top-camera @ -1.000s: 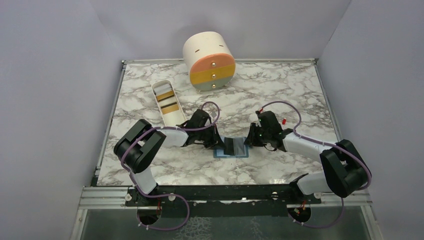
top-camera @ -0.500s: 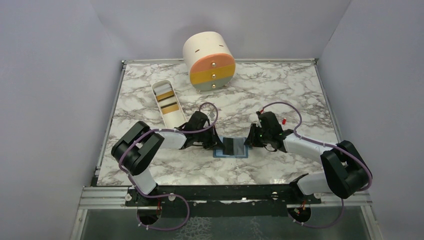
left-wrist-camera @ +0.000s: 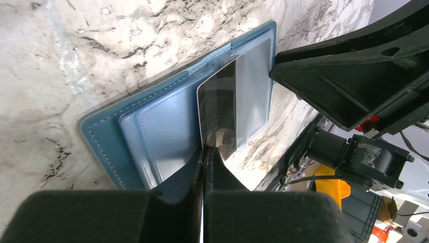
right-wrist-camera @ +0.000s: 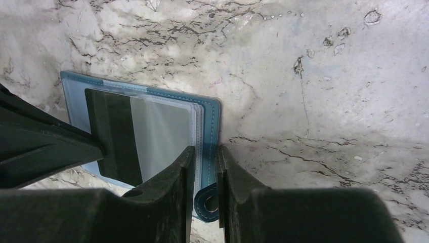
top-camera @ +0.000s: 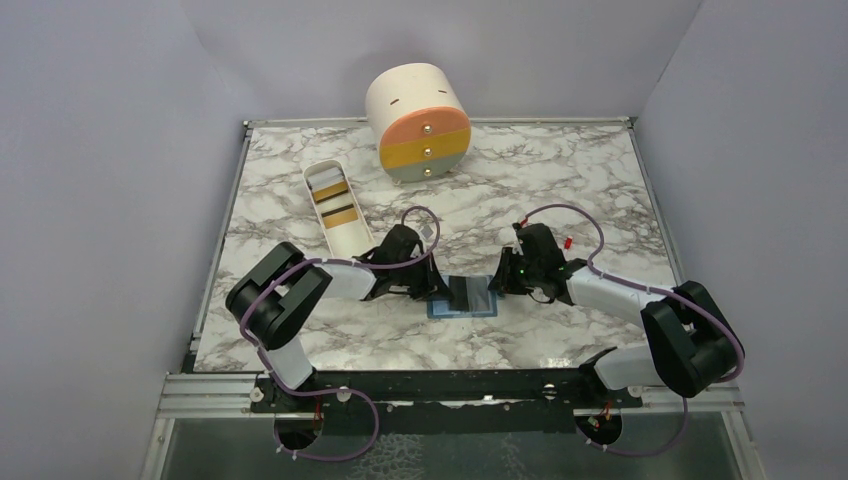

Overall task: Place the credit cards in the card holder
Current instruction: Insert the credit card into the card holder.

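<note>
Robot lab (plain-walled test enclosure [top-camera: 110, 150])

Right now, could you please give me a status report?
Left gripper shut on card. Card partly in open wallet. Right gripper pinches wallet edge. Nothing blocking.

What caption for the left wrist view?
Left end effector pinching a striped card, part-way into the open blue holder.

Near edges are hidden: credit card [left-wrist-camera: 217, 106] behind left end effector [left-wrist-camera: 203, 150], card holder [right-wrist-camera: 211, 121] behind right end effector [right-wrist-camera: 205, 152].
</note>
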Tool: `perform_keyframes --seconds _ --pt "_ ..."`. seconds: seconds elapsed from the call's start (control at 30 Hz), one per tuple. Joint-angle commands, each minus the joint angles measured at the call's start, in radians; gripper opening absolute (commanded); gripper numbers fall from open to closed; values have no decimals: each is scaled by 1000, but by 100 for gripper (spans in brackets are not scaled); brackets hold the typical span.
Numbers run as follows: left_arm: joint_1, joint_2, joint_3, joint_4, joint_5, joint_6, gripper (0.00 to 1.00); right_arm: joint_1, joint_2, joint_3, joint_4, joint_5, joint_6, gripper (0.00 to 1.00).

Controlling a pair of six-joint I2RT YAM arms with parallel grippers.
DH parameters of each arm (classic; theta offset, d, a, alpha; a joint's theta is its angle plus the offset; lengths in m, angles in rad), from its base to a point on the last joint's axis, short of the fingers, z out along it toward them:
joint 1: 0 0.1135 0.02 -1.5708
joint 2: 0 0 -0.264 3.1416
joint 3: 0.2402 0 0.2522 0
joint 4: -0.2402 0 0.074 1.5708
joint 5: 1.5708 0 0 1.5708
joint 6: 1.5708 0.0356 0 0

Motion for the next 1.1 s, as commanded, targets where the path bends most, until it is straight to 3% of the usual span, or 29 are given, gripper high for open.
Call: perform_keyframes --seconds 0.0,0.23,0.37,0.73,0.9,1.07 --pt "-25 10 -10 -6 -12 -3 0 7 11 -20 -47 -26 14 21" --pt "-31 8 -15 -17 -54 41 0 7 7 4 -71 -10 5 21" --pt "-31 7 23 -84 -109 105 0 7 -23 31 -120 1 -10 26" --pt "-31 -19 -6 -41 -132 115 0 7 -68 -39 -98 -110 -3 33" --pt "-31 -9 -17 -14 -91 99 0 7 -49 -36 -101 -64 6 29" --pt "-31 -32 -51 18 -148 84 0 7 -39 -45 -89 -55 11 21"
